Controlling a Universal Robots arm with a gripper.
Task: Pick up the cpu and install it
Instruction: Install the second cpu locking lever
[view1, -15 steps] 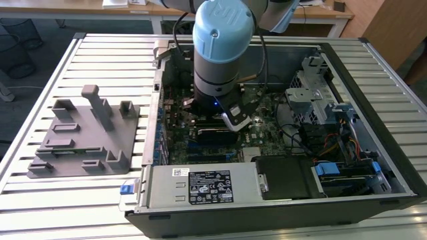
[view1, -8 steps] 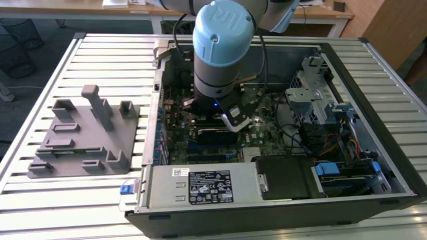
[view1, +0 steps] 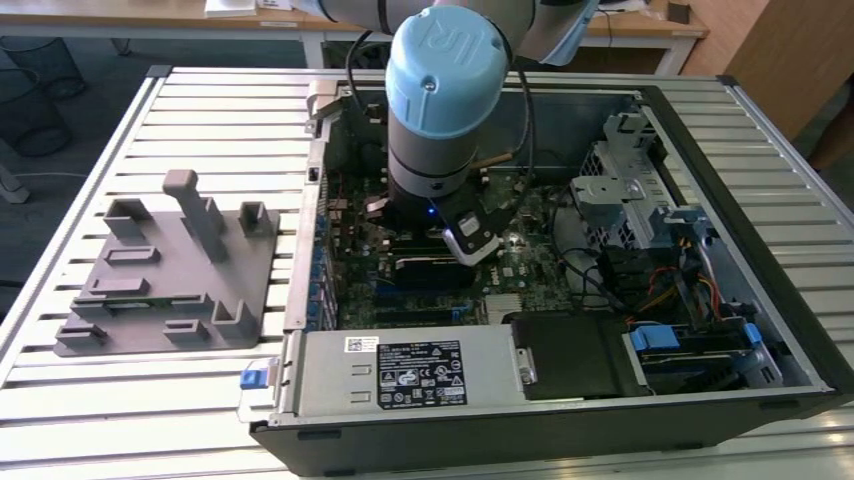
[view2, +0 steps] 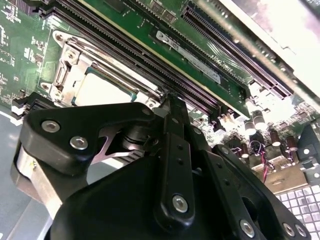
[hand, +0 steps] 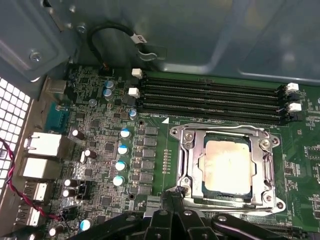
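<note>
The cpu (hand: 227, 167) lies flat in the motherboard socket, its pale silver top framed by the metal retention bracket (hand: 187, 155). It also shows in the second wrist view as the cpu (view2: 102, 90) under the same bracket. My gripper (hand: 175, 192) hangs just above the board at the socket's edge, beside the chip and not over it. Its black fingers (view2: 170, 115) meet at the tip, shut with nothing between them. In the exterior view the arm (view1: 441, 110) reaches straight down into the open computer case.
Memory slots (hand: 210, 97) run along one side of the socket, and capacitors (hand: 120, 165) stand on another. The case (view1: 747, 330) holds a drive cage, cables and a power supply (view1: 400, 370). A grey fixture block (view1: 174, 270) sits on the slatted table at the exterior view's left.
</note>
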